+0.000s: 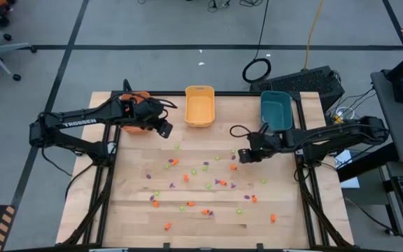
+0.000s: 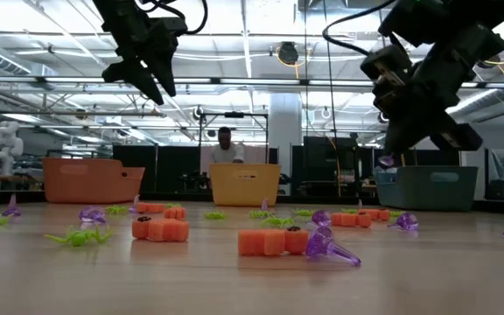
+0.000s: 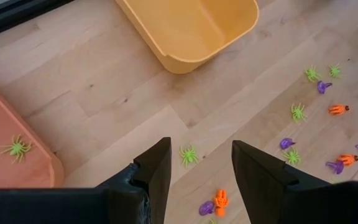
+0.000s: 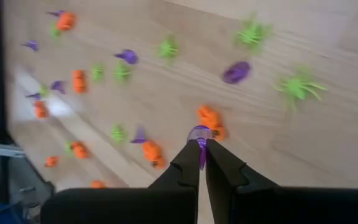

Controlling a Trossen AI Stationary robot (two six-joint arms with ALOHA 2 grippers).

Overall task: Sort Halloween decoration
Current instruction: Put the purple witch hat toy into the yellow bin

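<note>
Small orange, light green and purple trinkets (image 1: 203, 183) lie scattered over the wooden table. My right gripper (image 1: 243, 155) hangs above the table's right middle, shut on one purple trinket (image 4: 199, 133). My left gripper (image 1: 165, 129) stands open in the air beside the orange bin (image 1: 137, 126), with nothing between its fingers (image 3: 157, 168). One green spider (image 3: 16, 148) lies inside the orange bin. My right gripper pinches the purple trinket between the free ends of its two fingers (image 4: 219, 163). A thin purple part (image 4: 202, 155) runs back between them and a rounder part sticks out past the tips. The fingers slant downward. The trinket (image 2: 387, 161) is lifted clear of the table.
Three oblong bins stand along the far edge: orange at the left, yellow (image 1: 200, 105) in the middle, teal (image 1: 276, 110) at the right. A person (image 2: 226, 149) stands in the room beyond the table. Bare wood lies between the bins and the trinkets.
</note>
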